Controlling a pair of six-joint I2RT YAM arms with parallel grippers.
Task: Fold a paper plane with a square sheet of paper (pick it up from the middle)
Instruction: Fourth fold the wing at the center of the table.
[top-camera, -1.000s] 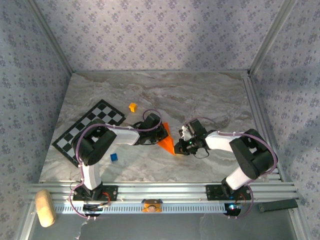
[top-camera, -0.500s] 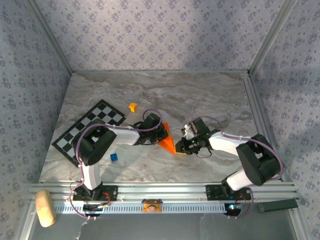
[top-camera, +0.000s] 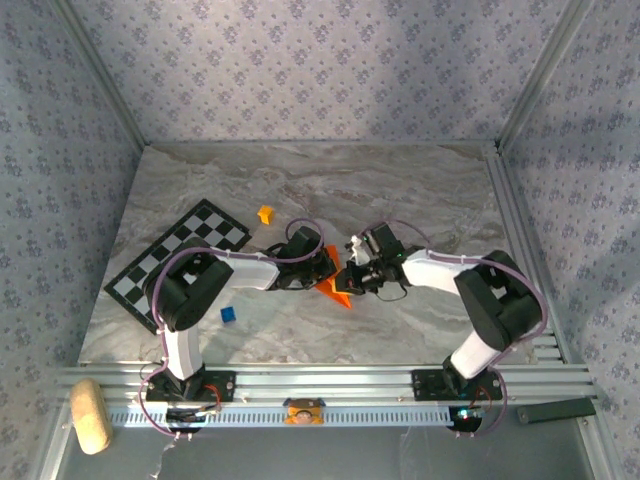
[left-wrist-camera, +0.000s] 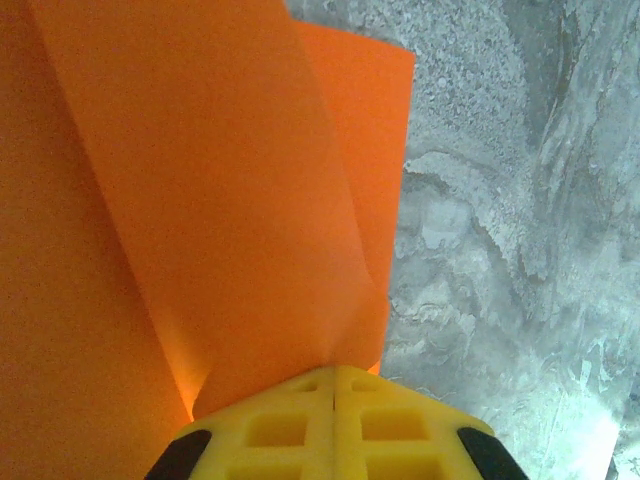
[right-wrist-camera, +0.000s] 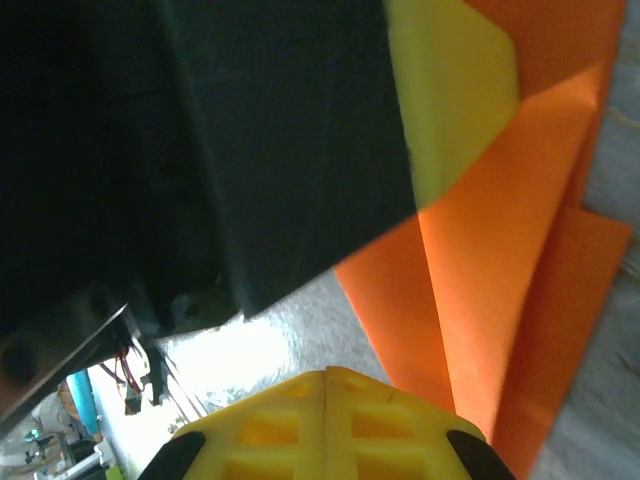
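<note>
Mid-table, the orange paper (left-wrist-camera: 200, 200) is pinched in the closed left claw (left-wrist-camera: 333, 380), closed right claw (right-wrist-camera: 327, 378) alongside.

The paper (top-camera: 336, 291) lies at the middle of the table (top-camera: 430, 200), with the left gripper (top-camera: 324, 272) at its left and the right gripper (top-camera: 350, 277) at its right. The board (top-camera: 180, 262) lies further left. The far cube (top-camera: 265, 214) sits just behind the board's right corner, and the near cube (top-camera: 229, 314) lies before the board.
</note>
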